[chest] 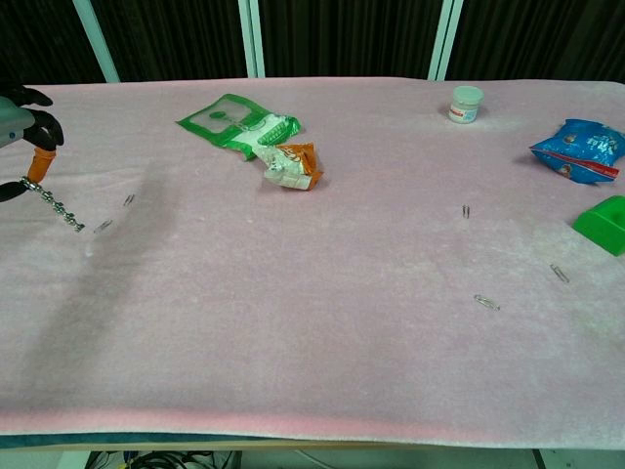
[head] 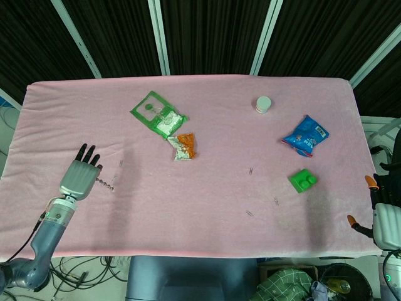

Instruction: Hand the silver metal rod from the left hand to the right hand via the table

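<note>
Worktop [head: 207,207] covered with pink cloth. Green packet [head: 158,113] flat at back left; small orange-white packet [head: 183,146] just beside its near-right corner. White jar [head: 262,104] upright at back right. Blue snack bag [head: 305,135] to right of jar, nearer front. Green block [head: 302,180] in front of blue bag, apart from it. Few paper clips scattered: one near centre [head: 250,170], two toward front right [chest: 485,302], two near left edge [chest: 128,200]. Dark panels with white bars behind worktop.
</note>
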